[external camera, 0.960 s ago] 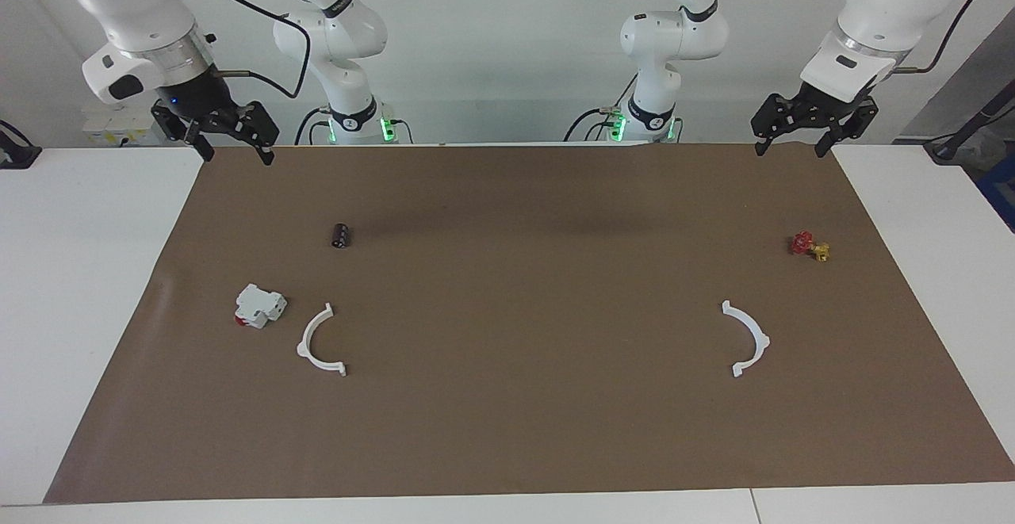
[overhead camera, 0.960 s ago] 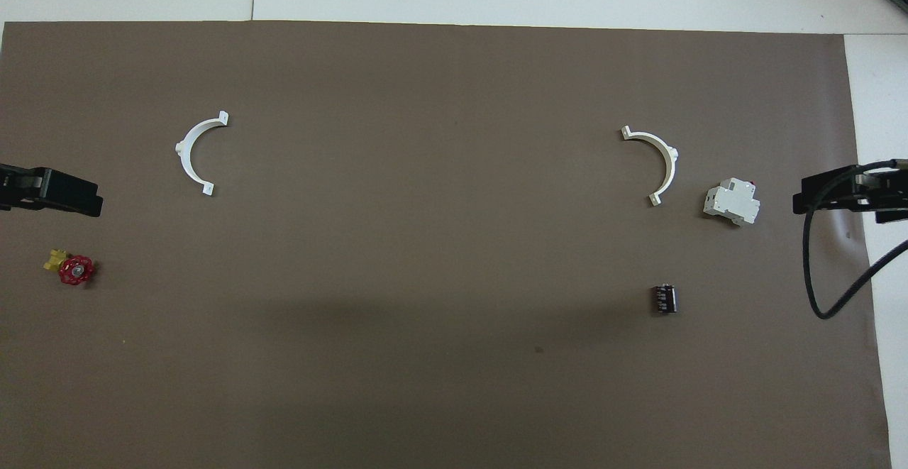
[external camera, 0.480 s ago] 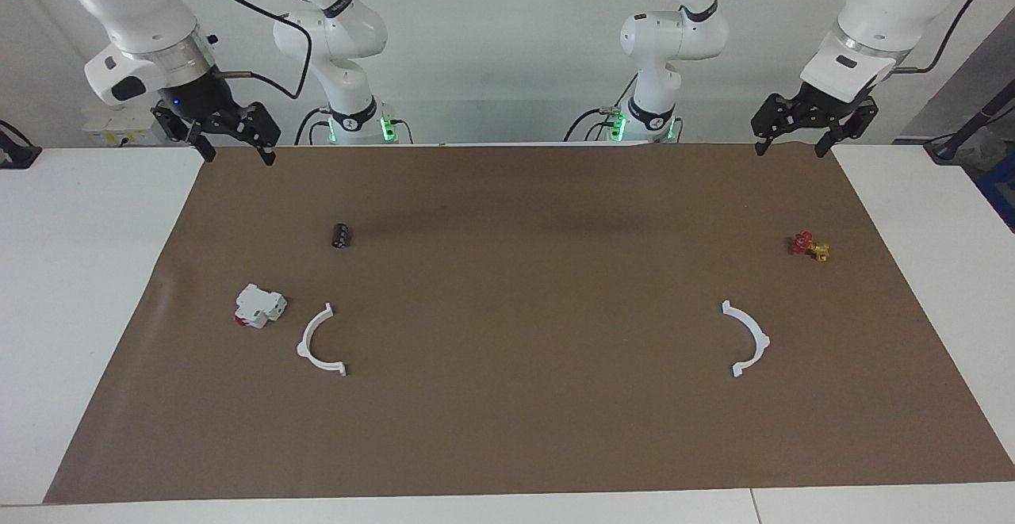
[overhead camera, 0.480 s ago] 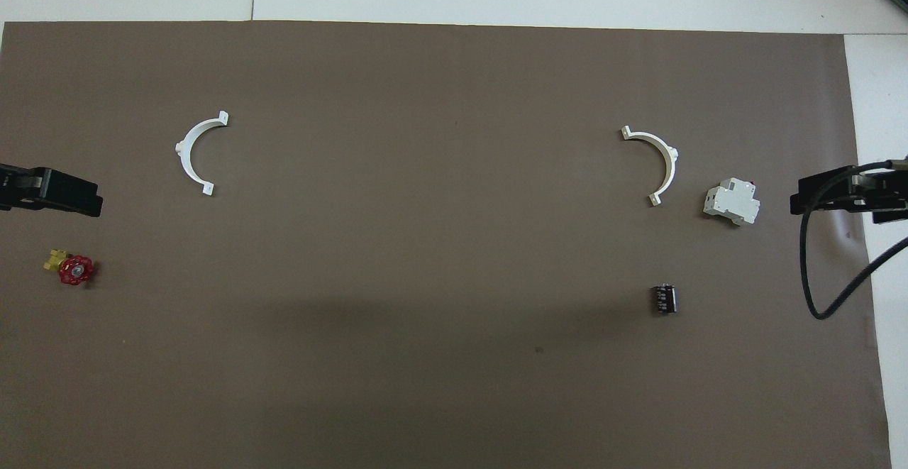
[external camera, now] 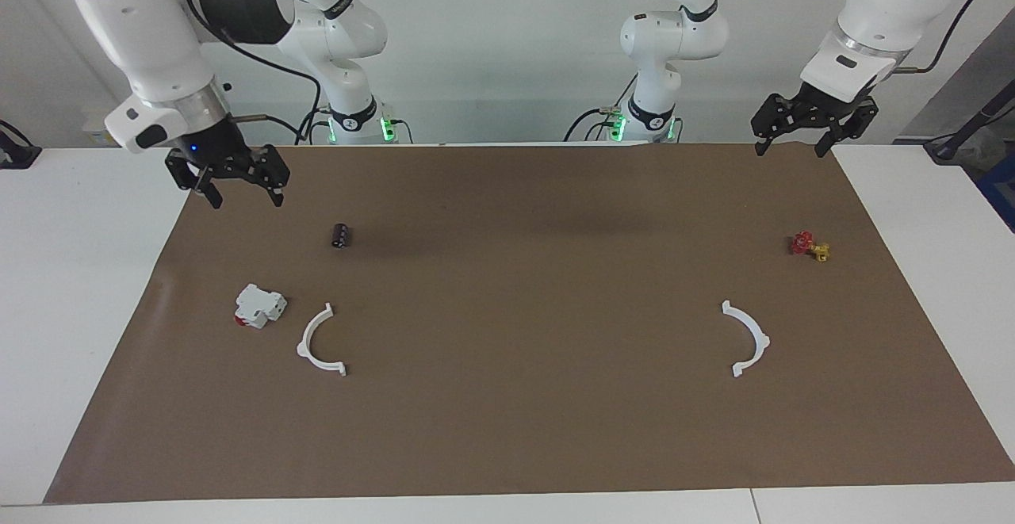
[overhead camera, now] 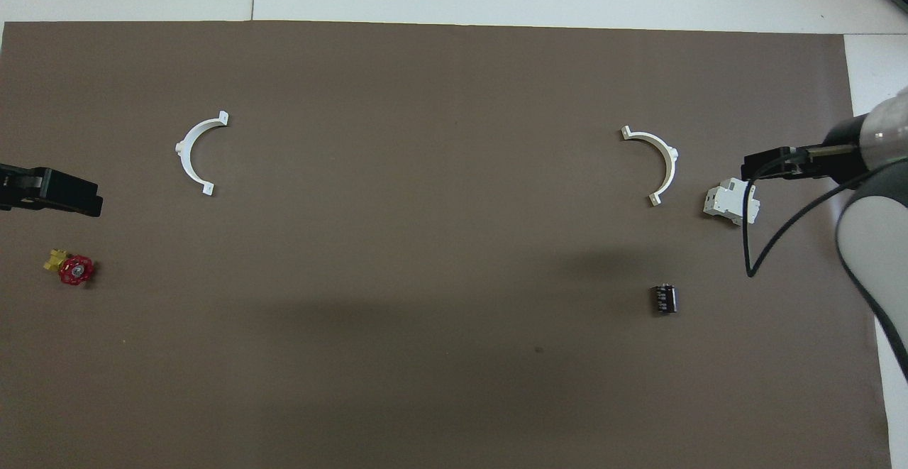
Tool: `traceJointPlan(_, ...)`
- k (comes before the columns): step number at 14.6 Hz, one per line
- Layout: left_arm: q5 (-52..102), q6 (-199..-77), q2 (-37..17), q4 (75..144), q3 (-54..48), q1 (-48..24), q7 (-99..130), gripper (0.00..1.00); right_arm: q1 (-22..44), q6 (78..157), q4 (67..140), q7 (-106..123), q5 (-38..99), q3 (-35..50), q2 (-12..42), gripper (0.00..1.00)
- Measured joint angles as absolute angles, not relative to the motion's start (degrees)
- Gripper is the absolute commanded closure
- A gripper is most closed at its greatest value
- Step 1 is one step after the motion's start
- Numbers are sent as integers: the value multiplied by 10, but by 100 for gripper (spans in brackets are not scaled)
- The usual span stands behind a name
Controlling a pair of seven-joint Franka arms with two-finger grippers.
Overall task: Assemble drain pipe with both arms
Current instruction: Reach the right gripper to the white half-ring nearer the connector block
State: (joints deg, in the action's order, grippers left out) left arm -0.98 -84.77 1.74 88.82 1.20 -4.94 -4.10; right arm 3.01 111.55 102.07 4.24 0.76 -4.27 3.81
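- The right gripper (external camera: 236,185) is seen raised over the brown mat (external camera: 507,429), at the right arm's end of the table, about midway between the mat's front and back edges.
- Its two fingertips are spread wide apart; nothing is gripped and nothing is touched.
- From overhead, only part of the right gripper (overhead camera: 762,168) is shown, overlapping the white block (overhead camera: 731,203) in that view, though it is well above it.
- The left gripper (external camera: 793,140) is held up over the mat's side at the left arm's end, about midway between front and back.
- Its fingers are likewise parted and empty; no object is contacted.
- One half-ring (external camera: 319,343) is laid flat on the mat toward the right arm's end, just beside the white block (external camera: 259,307) with its red part, and farther from the robots than the black cylinder (external camera: 341,235).
- The other half-ring (external camera: 748,337) is laid flat toward the left arm's end, farther from the robots than the red-and-yellow valve (external camera: 809,246).
- The two half-rings are well apart, with their open sides turned toward each other.
- Neither half-ring is touched by a gripper.
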Motion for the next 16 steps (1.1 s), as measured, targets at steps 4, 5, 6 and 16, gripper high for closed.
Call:
traceJointPlan(4,-10,-848,17,888,12,-49,-41,0,41,1271,1034,88,7,-42,154,0)
traceJointPlan(5,-10,-848,17,888,12,-49,-41,0,43,1306,1040,100,7,-42,177,0)
traceJointPlan(6,-10,-848,17,888,12,-49,-41,0,44,1336,1045,114,7,-42,197,1)
traceJointPlan(16,-10,-848,17,888,12,-49,-41,0,42,1433,1057,201,8,-43,269,34)
